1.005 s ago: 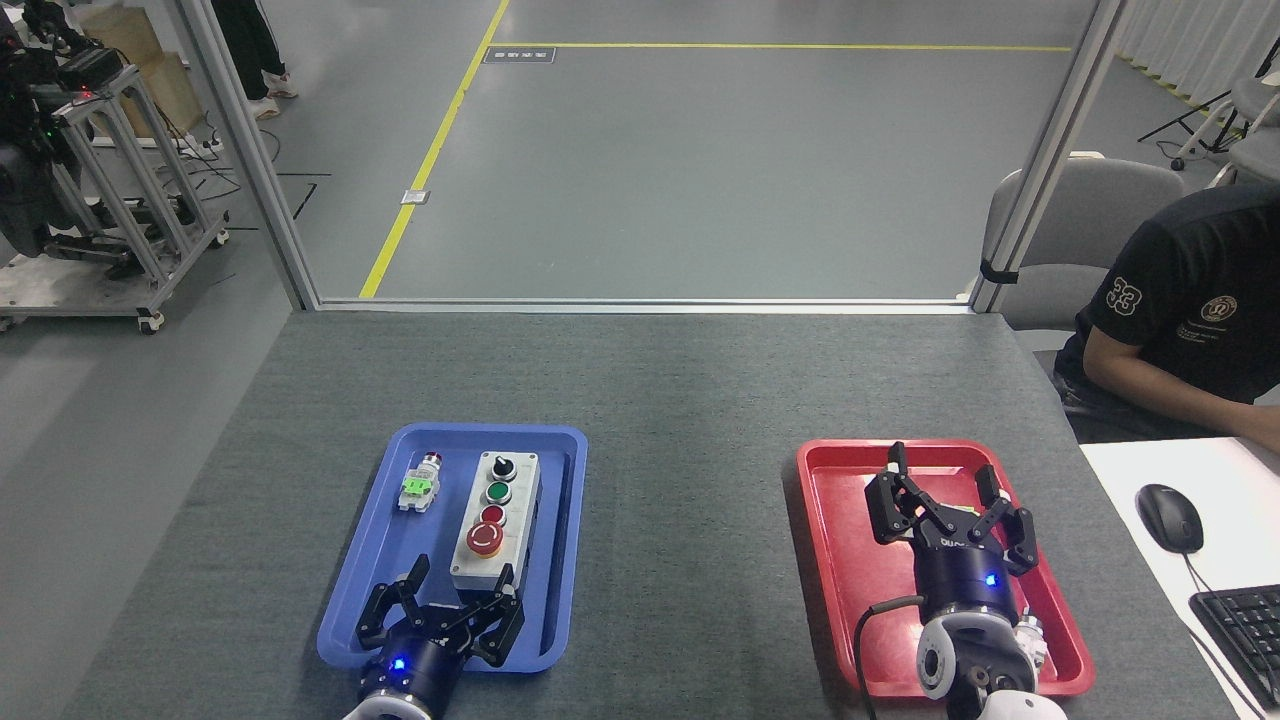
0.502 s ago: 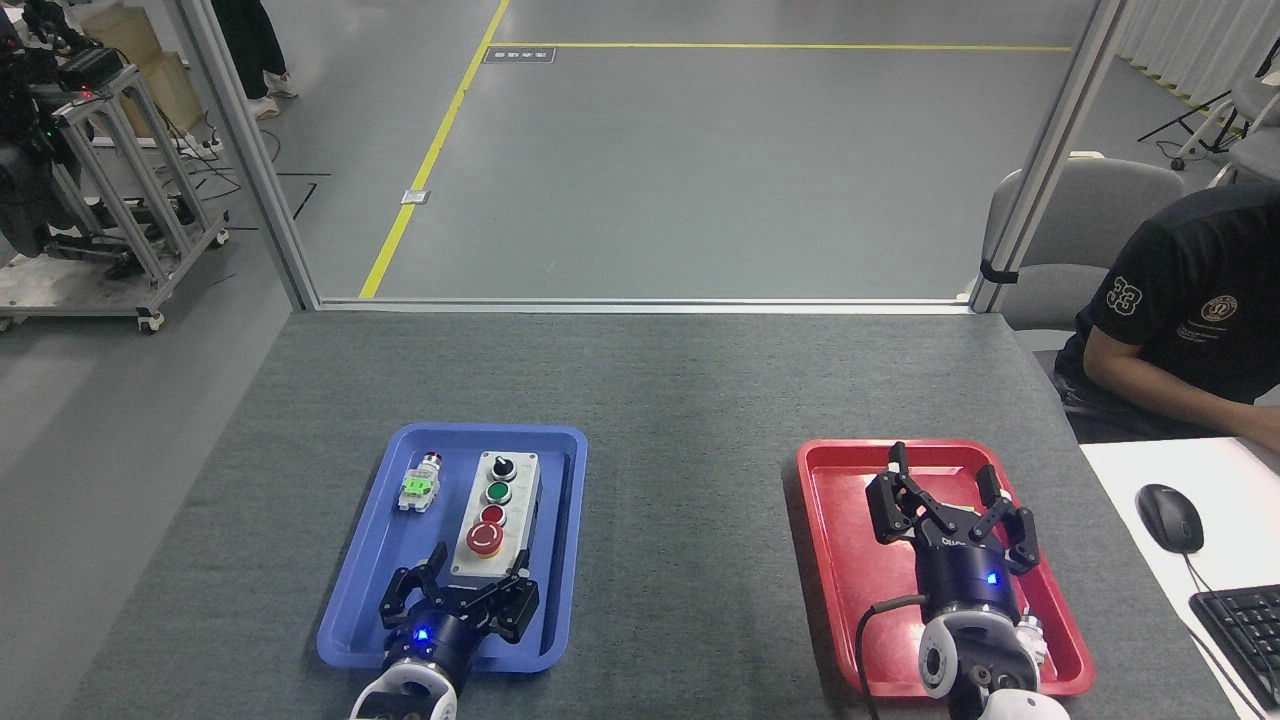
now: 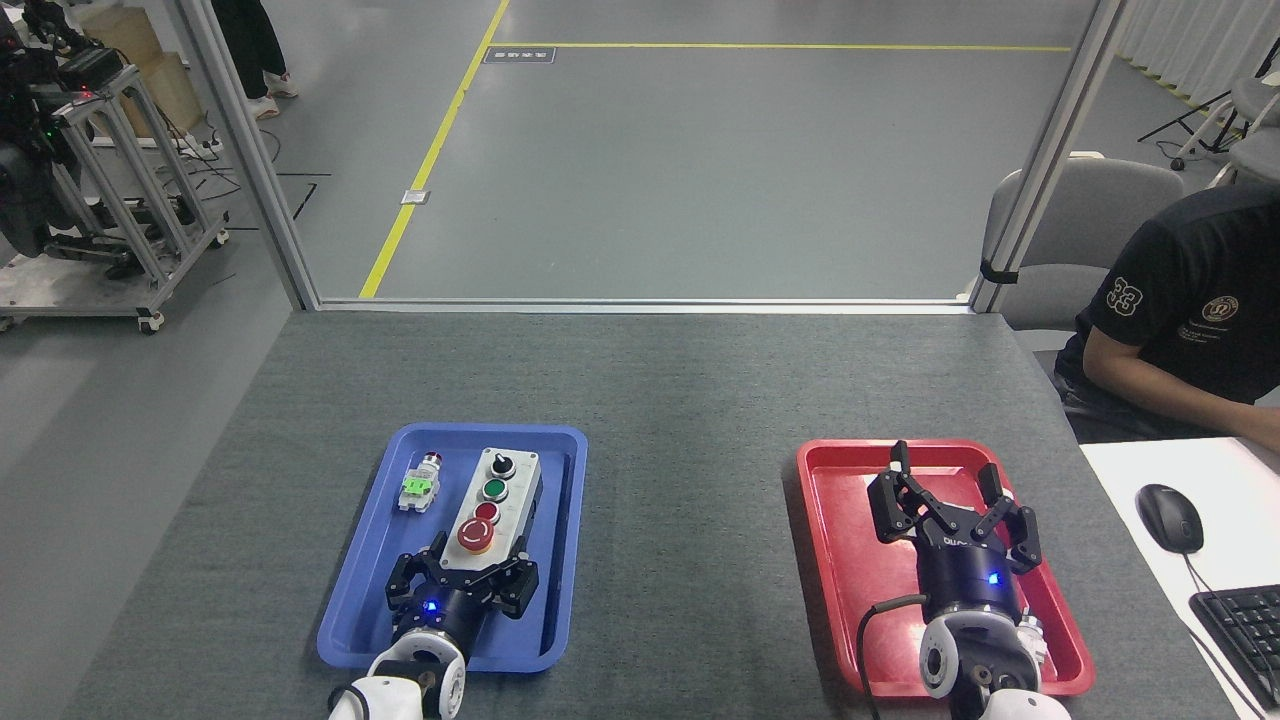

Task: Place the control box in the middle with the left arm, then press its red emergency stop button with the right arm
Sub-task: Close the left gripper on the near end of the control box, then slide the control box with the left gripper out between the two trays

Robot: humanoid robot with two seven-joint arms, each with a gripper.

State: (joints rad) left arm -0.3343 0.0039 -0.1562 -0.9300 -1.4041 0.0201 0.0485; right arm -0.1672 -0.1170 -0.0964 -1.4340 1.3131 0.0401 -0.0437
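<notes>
The control box (image 3: 497, 497), light grey with a row of controls on top, lies lengthwise in the blue tray (image 3: 365, 590), skewed a little with its near end to the left. The red emergency stop button (image 3: 476, 535) is the control nearest me. My left gripper (image 3: 464, 577) is at the box's near end, open, with one finger (image 3: 408, 577) to the left of the box and one (image 3: 521, 578) to the right. Whether they touch it I cannot tell. My right gripper (image 3: 950, 505) hovers open over the red tray (image 3: 830, 560), holding nothing. The middle (image 3: 690, 520) is bare grey felt.
A small silver switch part (image 3: 419, 487) with a green label lies in the blue tray left of the box. A person (image 3: 1180, 300) sits at the right by a white desk with a mouse (image 3: 1169, 517) and keyboard (image 3: 1245, 630). A metal frame borders the table's far edge.
My left gripper moved forward until its fingers straddle the box's near end. The box's near end shifted slightly left. The right arm stayed still.
</notes>
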